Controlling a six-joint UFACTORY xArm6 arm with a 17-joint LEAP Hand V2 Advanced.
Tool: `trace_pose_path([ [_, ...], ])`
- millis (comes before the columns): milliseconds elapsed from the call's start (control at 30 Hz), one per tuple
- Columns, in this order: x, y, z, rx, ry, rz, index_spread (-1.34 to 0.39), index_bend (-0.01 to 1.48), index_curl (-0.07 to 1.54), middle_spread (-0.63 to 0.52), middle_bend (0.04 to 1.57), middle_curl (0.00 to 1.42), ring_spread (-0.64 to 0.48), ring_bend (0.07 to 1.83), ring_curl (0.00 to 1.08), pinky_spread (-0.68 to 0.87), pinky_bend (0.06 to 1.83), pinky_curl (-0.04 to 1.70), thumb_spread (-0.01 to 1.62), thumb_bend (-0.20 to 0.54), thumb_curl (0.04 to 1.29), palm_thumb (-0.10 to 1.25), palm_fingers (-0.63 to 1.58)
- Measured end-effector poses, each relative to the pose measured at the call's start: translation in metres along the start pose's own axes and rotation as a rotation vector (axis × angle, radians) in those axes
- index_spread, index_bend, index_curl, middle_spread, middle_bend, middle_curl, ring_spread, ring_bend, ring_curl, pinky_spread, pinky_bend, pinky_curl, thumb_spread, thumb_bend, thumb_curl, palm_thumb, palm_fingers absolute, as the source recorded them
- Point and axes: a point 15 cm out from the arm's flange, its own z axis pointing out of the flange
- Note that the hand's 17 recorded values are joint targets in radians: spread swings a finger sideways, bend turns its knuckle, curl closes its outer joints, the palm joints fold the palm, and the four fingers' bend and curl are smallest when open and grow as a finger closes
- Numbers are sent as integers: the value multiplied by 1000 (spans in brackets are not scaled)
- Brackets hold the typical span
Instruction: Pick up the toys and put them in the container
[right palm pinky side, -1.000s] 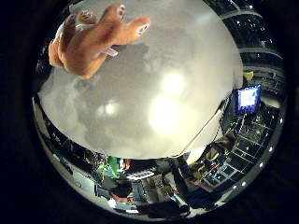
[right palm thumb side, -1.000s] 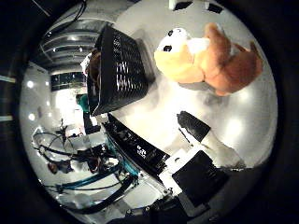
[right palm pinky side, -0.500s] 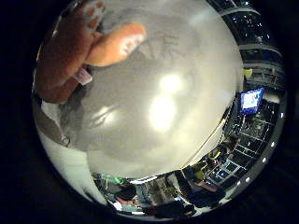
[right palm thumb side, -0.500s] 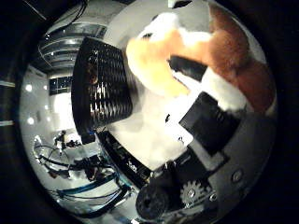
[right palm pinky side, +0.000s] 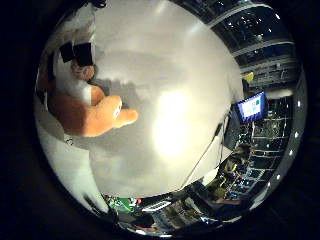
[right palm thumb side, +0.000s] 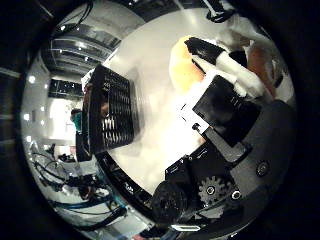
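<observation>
Robotics lab. White round table (right palm pinky side: 170, 65) at frame centre; lit monitor (right palm pinky side: 251, 106) at right edge; cluttered equipment racks (right palm pinky side: 250, 165) lower right; overhead strip lights (right palm thumb side: 75, 45) upper right.

An orange-and-cream plush toy (right palm pinky side: 85, 117) is lying on the white surface (right palm pinky side: 170, 75), wrapped by the fingers (right palm thumb side: 225, 62); a black slatted container (right palm thumb side: 112, 117) is standing nearby.
</observation>
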Motion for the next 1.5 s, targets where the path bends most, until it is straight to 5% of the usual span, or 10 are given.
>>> trace_pose_path([
  [467,-117,12,-158,41,-60,-88,-193,1171,704,-91,1342,639,-161,1450,601,-193,1200,950,865,-18,678,1031,1186],
  [1033,-380,15,-168,51,-247,-349,-204,1134,689,-96,1342,610,-163,1459,582,-216,1105,1054,870,-38,690,948,1177],
  [1133,-409,16,-164,77,-262,-400,-276,798,627,-134,1206,566,-191,1392,544,-320,1103,957,817,-53,662,835,930],
  [1167,-413,18,-160,71,-260,-422,-353,601,592,-168,1000,512,-226,1357,540,-395,1181,930,867,-30,640,832,554],
  [1233,-414,27,-146,35,-253,-469,-447,617,558,-156,769,437,-162,1076,469,-271,1050,923,946,-31,602,811,-5],
  [1367,-415,39,-129,-23,-253,-539,-508,468,405,-69,484,317,78,646,247,231,763,695,1019,-26,530,782,-77],
  [1500,-409,37,-128,-23,-250,-542,-513,390,371,-45,378,296,129,544,216,397,653,591,1033,-23,502,782,-14],
])
